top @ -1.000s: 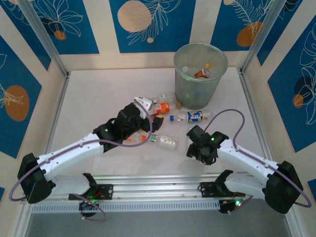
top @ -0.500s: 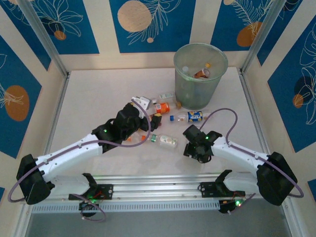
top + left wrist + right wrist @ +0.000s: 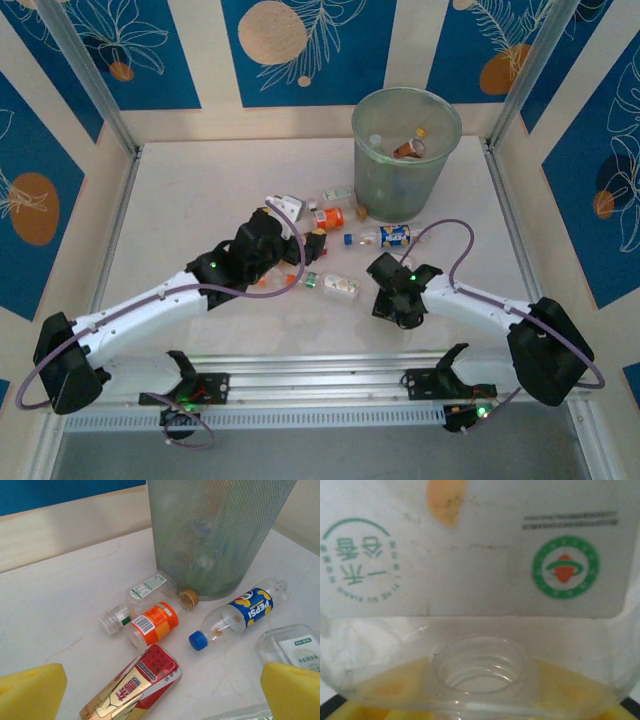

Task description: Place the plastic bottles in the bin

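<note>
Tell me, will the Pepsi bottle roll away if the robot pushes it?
Probably, yes. The Pepsi bottle lies on its side on the table, and its body looks round, so a sideways nudge should roll it. It looks almost empty, so it is likely light and may skid. Its thin clear plastic could dent under a squeeze.

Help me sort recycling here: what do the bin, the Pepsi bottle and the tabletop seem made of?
Bin: grey-green, half see-through wall with a fine grid texture, contents dimly visible. Probably translucent plastic, possibly fine mesh.
Pepsi bottle: clear glossy plastic with bright highlights, a printed blue film label and a blue plastic cap.
Tabletop: white, matte, with faint vein lines. It looks like stone, but may be laminate.
</note>
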Controlling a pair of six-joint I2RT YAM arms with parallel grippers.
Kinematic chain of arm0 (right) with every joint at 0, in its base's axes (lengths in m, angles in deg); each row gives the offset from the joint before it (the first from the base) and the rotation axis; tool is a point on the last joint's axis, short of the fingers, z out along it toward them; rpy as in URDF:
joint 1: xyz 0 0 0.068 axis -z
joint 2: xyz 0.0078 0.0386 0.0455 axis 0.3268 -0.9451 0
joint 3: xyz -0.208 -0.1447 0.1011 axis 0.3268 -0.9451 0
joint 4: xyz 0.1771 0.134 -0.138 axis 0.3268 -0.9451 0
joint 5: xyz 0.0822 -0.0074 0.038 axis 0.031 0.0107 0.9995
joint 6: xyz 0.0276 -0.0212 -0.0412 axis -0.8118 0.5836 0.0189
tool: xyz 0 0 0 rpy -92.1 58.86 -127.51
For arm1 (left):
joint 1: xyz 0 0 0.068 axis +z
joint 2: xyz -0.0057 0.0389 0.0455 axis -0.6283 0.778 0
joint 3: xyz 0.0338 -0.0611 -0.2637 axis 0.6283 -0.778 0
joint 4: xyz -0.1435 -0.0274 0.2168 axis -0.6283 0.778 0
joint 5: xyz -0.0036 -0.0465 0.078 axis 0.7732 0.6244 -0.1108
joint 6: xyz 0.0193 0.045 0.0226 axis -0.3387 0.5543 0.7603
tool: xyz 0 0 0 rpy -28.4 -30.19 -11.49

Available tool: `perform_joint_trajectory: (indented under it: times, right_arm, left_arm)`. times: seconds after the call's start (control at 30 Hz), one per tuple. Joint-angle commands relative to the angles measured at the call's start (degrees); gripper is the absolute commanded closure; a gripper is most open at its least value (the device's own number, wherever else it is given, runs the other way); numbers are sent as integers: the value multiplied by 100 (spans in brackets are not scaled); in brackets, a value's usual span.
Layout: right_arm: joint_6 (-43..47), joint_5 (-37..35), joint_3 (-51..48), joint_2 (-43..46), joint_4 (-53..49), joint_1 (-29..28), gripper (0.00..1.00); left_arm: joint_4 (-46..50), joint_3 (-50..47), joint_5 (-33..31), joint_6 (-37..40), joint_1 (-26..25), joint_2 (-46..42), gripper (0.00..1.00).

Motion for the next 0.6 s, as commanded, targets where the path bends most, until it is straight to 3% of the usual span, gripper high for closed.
perform_joint_trajectory:
  times: [0.0,0.3,0.57]
  right_arm:
    - [-73,-58,0,12,-180,-79,65]
    - [-247,-367,530,703,-1513,-272,100]
    - [-89,-506,1203,1765,-2369,-374,100]
  left_arm:
    - [165,-20,-152,-101,-27,-95,0]
    - [312,19,-439,-167,-18,-112,0]
    - [532,72,-834,-529,35,-140,0]
